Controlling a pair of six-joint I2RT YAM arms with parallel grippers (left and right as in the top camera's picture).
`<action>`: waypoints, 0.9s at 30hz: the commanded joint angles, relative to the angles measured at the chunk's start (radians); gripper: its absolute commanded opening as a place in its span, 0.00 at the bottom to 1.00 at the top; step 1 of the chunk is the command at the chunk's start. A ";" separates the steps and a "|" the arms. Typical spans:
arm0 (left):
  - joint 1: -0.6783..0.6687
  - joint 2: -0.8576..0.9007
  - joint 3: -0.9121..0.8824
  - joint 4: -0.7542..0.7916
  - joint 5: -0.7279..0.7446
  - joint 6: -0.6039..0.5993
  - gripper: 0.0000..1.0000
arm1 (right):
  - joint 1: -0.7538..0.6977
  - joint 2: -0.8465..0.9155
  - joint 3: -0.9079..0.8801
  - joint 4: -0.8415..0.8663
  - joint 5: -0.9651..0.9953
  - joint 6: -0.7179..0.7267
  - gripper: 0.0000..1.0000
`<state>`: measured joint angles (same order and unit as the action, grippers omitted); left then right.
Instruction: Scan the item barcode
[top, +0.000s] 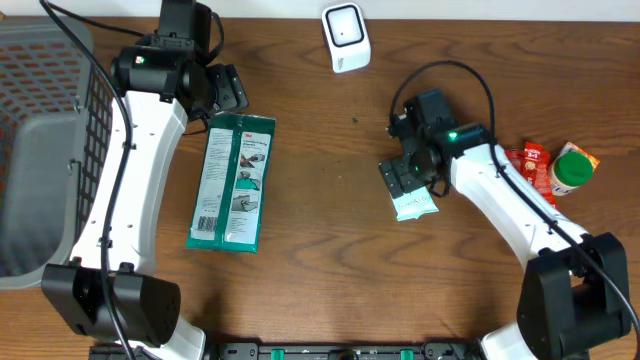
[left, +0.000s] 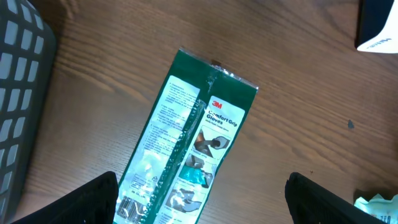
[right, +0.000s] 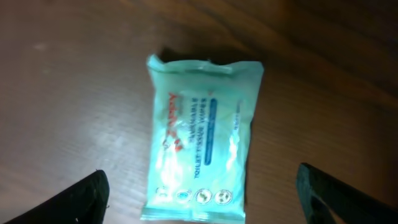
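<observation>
- The right gripper (right: 200, 171) stands released, its two fingers wide apart, and it hangs over the wipes pack (right: 202, 143) without touching it.
- The wipes pack lies flat on the desk (top: 320, 260), a little right of the middle, with its printed face up. In the overhead view it is partly hidden under the gripper.
- The left gripper (left: 202, 177) is also spread open and holds nothing. It hovers above the far end of a green gloves package (left: 186, 143).
- The gloves package lies flat, left of the desk middle. A barcode shows at its near left corner.
- The scanner (top: 345, 37) stands at the far edge of the desk, between both arms, well apart from the wipes pack.
- A red packet (top: 530, 165) and a green-lidded jar (top: 572, 168) lie near the right edge, just beside the right arm.
- A grey basket (top: 40, 150) fills the left edge.
- Bare wood shows between the two packs and toward the near edge.
</observation>
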<state>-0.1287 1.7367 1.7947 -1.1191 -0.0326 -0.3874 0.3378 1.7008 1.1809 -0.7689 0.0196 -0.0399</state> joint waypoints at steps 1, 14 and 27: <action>0.003 -0.010 0.004 -0.002 -0.013 0.013 0.86 | -0.028 0.008 -0.053 0.056 0.032 0.087 0.88; 0.003 -0.010 0.004 -0.002 -0.013 0.013 0.86 | -0.029 0.041 -0.183 0.232 -0.038 0.086 0.84; 0.003 -0.010 0.004 -0.002 -0.013 0.013 0.86 | -0.029 0.106 -0.182 0.254 -0.047 0.084 0.77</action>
<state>-0.1287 1.7367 1.7947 -1.1187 -0.0330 -0.3874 0.3126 1.7988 1.0035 -0.5148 -0.0326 0.0418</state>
